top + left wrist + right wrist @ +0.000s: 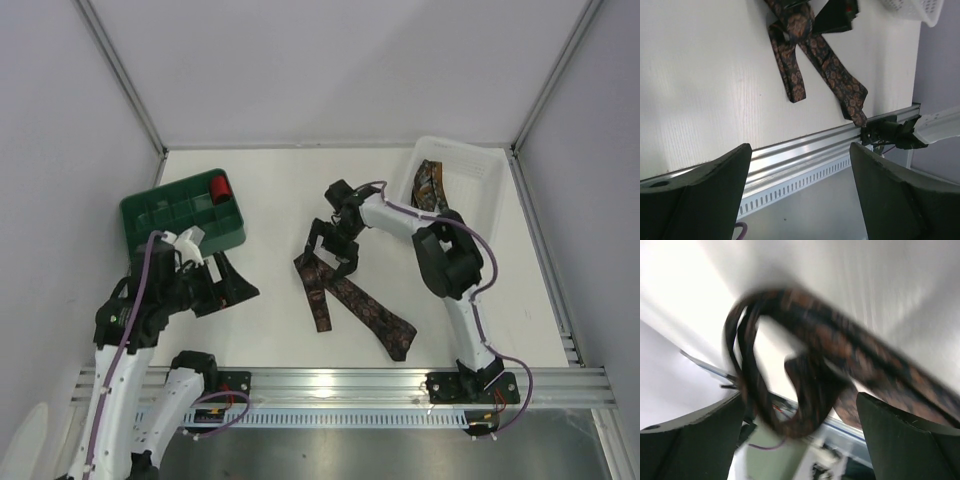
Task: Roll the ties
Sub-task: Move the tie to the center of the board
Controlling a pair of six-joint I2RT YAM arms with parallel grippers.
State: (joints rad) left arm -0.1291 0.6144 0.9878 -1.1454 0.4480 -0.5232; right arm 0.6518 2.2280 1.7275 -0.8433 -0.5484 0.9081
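Note:
A patterned dark tie (365, 310) lies folded in a V on the white table, its pointed ends toward the near rail. My right gripper (332, 250) hovers at the fold of the V with its jaws open. In the right wrist view a blurred loop of that tie (810, 385) hangs loose between the spread jaws of the right gripper (800, 400), and neither jaw presses on it. A second tie (430, 185) lies bunched in the white basket (480, 165). My left gripper (232, 290) is open and empty, well left of the tie (825, 60), and in its wrist view my left gripper (800, 150) faces the rail.
A green compartment tray (160, 215) holding a small red roll (220, 186) stands at the left, just behind the left arm. The aluminium rail (340, 380) runs along the near table edge. White walls close the back and sides.

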